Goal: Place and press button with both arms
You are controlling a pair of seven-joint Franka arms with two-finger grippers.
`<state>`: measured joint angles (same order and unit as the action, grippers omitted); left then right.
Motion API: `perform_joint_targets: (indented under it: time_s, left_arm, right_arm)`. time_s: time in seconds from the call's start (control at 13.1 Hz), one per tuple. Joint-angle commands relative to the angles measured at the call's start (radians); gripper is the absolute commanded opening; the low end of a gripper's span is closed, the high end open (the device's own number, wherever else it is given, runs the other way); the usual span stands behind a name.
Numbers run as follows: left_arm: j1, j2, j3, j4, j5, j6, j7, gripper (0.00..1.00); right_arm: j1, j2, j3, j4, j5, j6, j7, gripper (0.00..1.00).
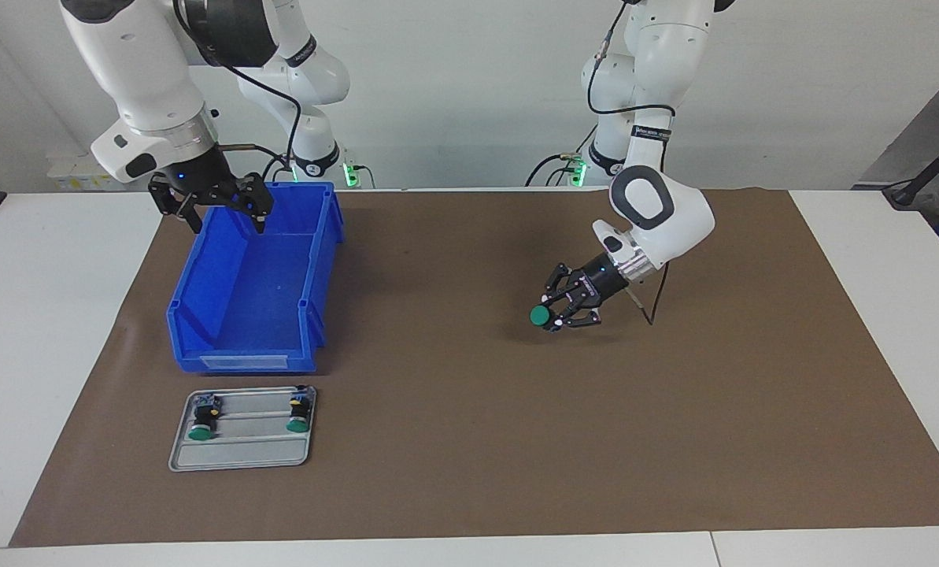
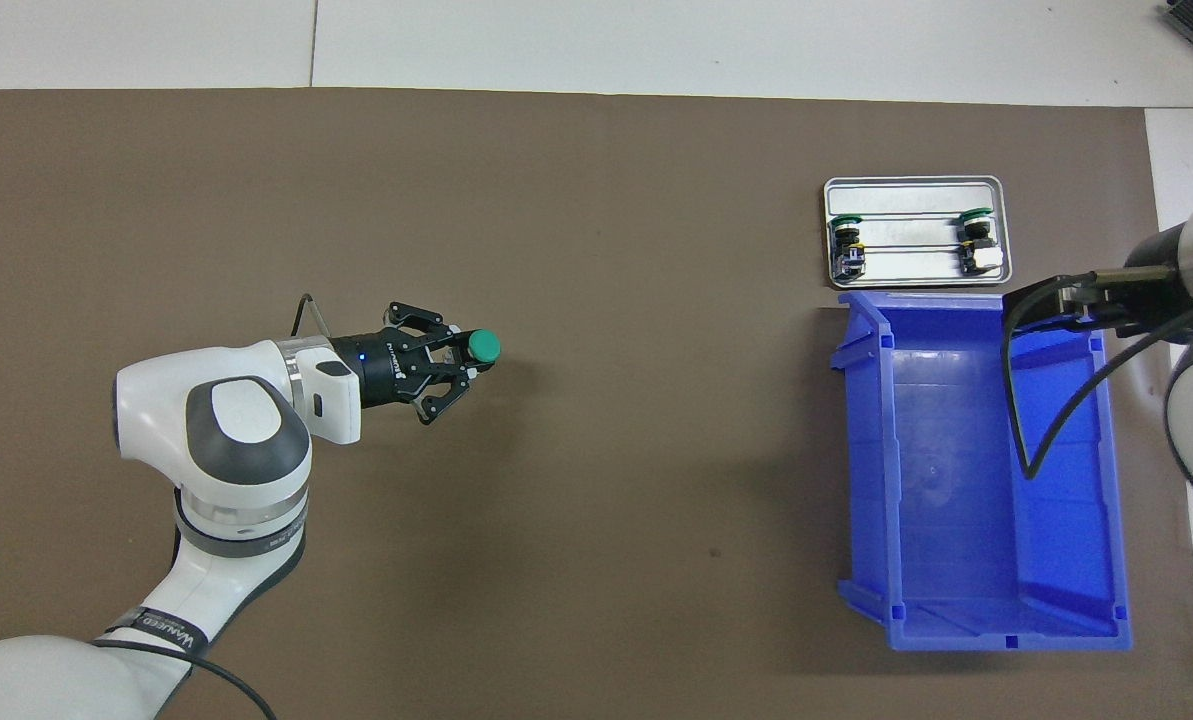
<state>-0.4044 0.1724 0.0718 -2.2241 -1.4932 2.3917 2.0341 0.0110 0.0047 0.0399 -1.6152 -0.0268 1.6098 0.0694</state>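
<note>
Left claw [image 1: 557, 313] grips the button [image 1: 541, 316] by its black body, low over the bare mat [image 1: 469, 441] mid-worktop, toward the left arm's end. The button's long axis stands roughly upright, across the claw, green cap pointing up. Placing it cap-up likely needs little tipping of the wrist.

Right claw [image 1: 227, 213] hangs open over the blue bin [image 1: 237, 362], at the edge nearest the tray, waiting. It's well apart from the button, so pressing means a long reach across.

Two more buttons lie in the tray [image 1: 241, 455] beside the bin.
</note>
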Motion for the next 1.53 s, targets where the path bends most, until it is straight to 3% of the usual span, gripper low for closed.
perform_joint_targets:
  time_s: [0.0,0.31,0.53,1.45]
  left_arm:
    - [0.010,-0.027,-0.001,-0.074,-0.123,-0.076,0.131,0.33]
    - [0.027,-0.022,-0.001,-0.098,-0.240,-0.160,0.212,0.33]
    - [0.029,-0.004,0.000,-0.137,-0.404,-0.288,0.329,0.33]
    - [0.036,0.013,0.000,-0.230,-0.486,-0.408,0.478,0.34]
  right_arm:
    - [-0.006,0.000,0.003,0.003,0.018,-0.007,-0.020,1.00]
    - [-0.006,0.000,0.003,0.003,0.018,-0.008,-0.019,1.00]
    - [-0.006,0.000,0.003,0.003,0.018,-0.007,-0.019,1.00]
    - [-0.006,0.000,0.003,0.003,0.018,-0.007,-0.019,1.00]
